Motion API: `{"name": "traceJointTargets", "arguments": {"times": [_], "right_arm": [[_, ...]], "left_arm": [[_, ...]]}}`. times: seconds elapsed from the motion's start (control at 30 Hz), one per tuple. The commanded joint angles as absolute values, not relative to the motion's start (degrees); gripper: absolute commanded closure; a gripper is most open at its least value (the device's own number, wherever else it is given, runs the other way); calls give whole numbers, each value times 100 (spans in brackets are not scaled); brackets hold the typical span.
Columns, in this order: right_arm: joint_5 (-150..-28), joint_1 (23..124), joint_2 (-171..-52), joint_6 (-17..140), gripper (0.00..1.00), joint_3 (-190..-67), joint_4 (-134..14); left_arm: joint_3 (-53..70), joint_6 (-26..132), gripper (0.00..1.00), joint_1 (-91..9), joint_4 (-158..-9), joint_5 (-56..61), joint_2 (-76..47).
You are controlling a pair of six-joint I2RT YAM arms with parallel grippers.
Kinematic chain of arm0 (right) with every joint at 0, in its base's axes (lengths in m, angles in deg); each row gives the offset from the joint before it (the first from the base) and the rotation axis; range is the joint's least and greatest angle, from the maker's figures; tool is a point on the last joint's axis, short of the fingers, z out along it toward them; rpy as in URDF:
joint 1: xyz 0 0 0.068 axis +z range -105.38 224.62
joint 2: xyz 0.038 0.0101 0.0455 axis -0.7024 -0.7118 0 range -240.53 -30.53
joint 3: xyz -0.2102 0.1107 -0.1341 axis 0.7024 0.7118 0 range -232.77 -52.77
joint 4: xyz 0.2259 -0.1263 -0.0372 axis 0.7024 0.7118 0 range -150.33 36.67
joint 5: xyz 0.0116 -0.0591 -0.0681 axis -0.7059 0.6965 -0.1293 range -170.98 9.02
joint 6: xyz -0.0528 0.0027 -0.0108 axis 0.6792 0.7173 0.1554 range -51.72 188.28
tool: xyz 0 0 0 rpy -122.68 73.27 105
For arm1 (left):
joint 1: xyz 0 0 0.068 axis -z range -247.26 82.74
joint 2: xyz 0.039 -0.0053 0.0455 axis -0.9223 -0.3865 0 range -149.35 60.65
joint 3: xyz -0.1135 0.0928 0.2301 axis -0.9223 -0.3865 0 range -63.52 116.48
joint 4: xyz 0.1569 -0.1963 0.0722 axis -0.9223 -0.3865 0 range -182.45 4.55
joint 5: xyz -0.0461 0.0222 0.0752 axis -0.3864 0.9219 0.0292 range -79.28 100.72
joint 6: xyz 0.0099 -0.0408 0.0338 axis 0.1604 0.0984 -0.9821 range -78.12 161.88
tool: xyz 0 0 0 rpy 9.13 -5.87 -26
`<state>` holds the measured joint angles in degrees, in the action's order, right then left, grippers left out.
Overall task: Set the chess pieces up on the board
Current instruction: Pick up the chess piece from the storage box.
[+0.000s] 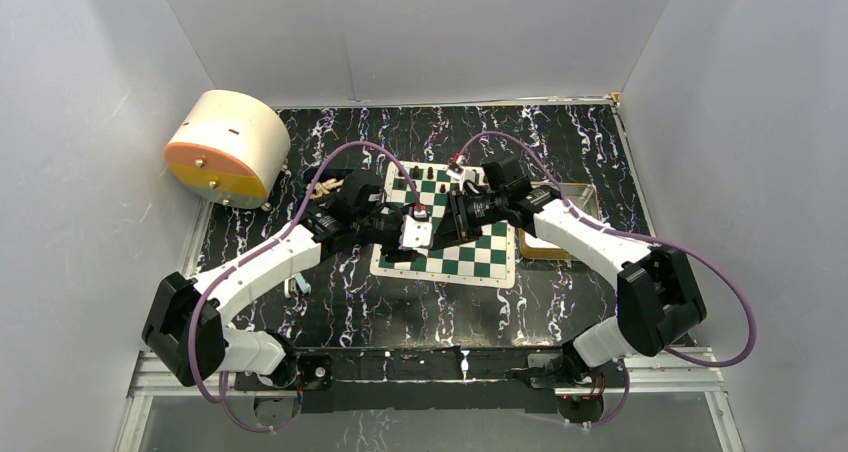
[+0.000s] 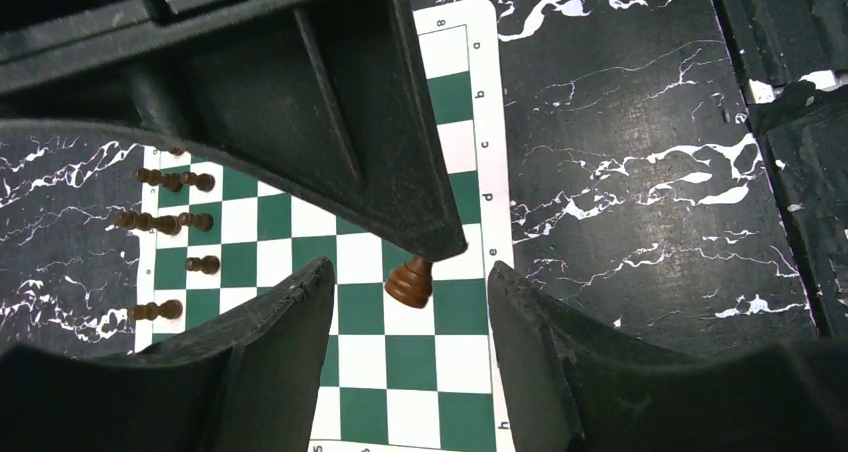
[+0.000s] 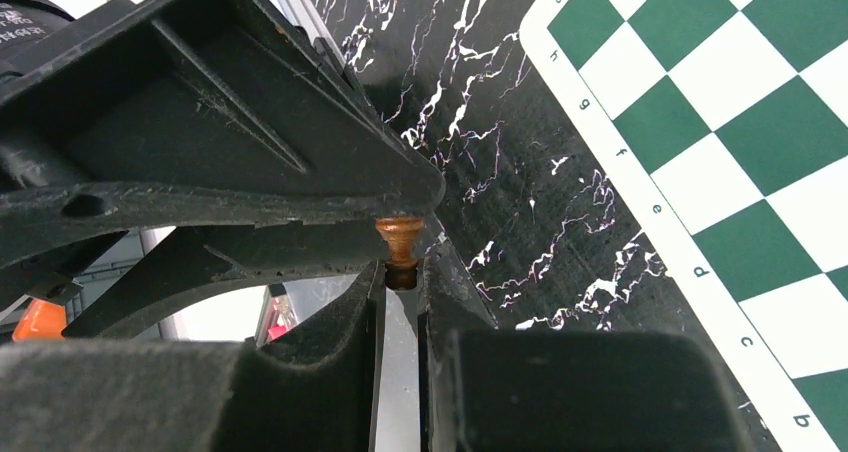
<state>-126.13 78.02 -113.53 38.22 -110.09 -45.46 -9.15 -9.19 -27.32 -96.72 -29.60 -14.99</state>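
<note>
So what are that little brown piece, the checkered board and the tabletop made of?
The chess piece: probably wood or wood-look plastic, brown, faint sheen. The board: seems a thin printed mat, matte, rounded corner. The tabletop: black with white veins, likely marble-look film.

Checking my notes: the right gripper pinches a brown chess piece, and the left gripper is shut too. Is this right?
No: the left gripper is open, as the left wrist view shows. The right gripper does pinch the brown chess piece.

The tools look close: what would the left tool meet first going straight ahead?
Likely the brown chess piece pinched in the right tool, between the left tool's open fingers; depth unclear.
</note>
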Motion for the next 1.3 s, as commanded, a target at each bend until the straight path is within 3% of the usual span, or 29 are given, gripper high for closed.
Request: {"name": "traceJointTargets", "arguments": {"times": [0.0, 0.17, 0.27, 0.53, 0.77, 1.1, 1.27], "right_arm": [[-12644, 7900, -11402, 3774, 83, -11358, -4686], [-12762, 7916, -11396, 3708, 83, -11342, -4794], [-12714, 7916, -11334, 3732, 84, -11341, -4791], [-11828, 7916, -10656, 3164, 84, -10765, -5596], [-10784, 7918, -10129, 2700, 83, -10409, -6340], [-9698, 7954, -9758, 2853, 83, -10517, -6308], [-9728, 7981, -9856, 3025, 84, -10608, -6123]], "left_arm": [[-807, -1056, 45, -2696, -9815, -3157, -1320], [-807, -1031, 55, -2697, -9853, -3154, -1308], [-799, -934, 74, -2696, -9866, -3092, -1303], [-798, -336, 86, -2697, -9678, -2871, -1313], [-745, 1926, 99, -2694, -8629, -2427, -1551], [-888, 4441, 99, -2695, -7343, -1954, -1660], [-853, 4768, 99, -2692, -7232, -2120, -1852]]}}
